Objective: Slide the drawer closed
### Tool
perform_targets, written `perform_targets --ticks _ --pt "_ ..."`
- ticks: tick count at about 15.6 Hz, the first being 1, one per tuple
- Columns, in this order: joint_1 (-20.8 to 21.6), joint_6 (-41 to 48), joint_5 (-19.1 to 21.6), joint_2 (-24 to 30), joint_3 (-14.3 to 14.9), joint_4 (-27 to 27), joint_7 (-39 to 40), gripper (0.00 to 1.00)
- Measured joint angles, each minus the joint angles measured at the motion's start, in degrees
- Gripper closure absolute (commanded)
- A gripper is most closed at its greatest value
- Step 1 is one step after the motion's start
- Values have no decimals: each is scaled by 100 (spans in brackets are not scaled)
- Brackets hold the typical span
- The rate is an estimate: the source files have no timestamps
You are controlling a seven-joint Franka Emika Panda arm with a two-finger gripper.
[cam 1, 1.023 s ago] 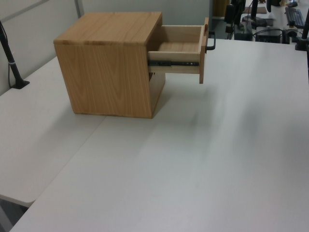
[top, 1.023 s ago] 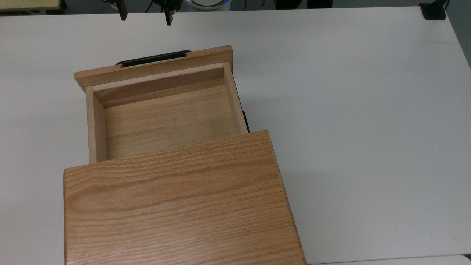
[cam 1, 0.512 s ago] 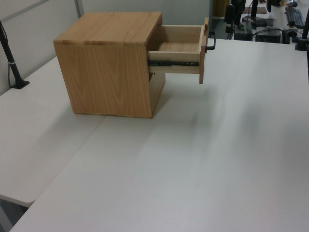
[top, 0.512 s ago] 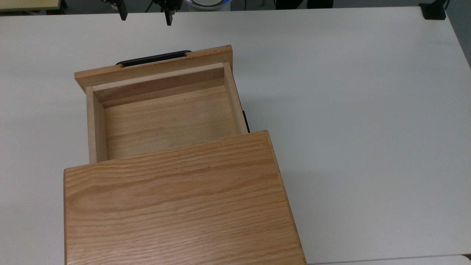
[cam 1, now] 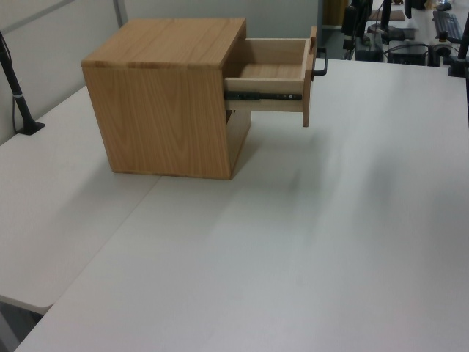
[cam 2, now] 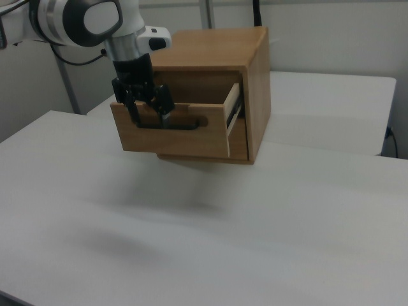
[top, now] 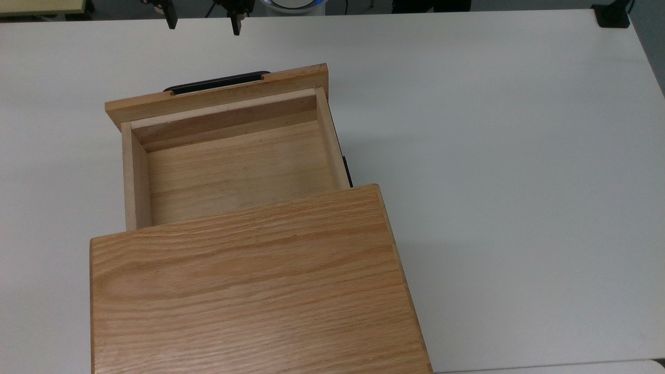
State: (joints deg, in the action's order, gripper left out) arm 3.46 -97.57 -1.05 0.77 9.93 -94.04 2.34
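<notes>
The oak drawer [top: 228, 156] is standing pulled well out of its cabinet [top: 249, 291] on the white worktop [top: 493, 156]. The end effector [top: 202, 18], fingers apart, is hovering beyond the black bar handle [top: 218, 83]. The drawer is probably rigid and gliding on side rails (a flat push on its front panel should do).

- The arm [cam 2: 83, 22] has smooth, round white shells, with a dark grey disc on the side of one joint.
- A short grey ring sits under the white wrist part.
- The gripper [cam 2: 148, 105] is black, with two thin, straight black fingers [top: 171, 18].
</notes>
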Motion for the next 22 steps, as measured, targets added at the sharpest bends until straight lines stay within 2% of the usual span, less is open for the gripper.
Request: perform_targets --ticks 6,16,17,19,21,22 --pt "-1 0 0 -1 0 0 120 0" --pt "-65 0 0 -109 73 -21 1541 1" --pt "-62 0 -4 -135 72 -21 1571 7" --pt "-47 0 -40 -172 71 -28 1616 32" --pt "-33 0 -47 -219 67 -56 1632 83" --pt "-33 0 -47 -253 65 -62 1635 99"
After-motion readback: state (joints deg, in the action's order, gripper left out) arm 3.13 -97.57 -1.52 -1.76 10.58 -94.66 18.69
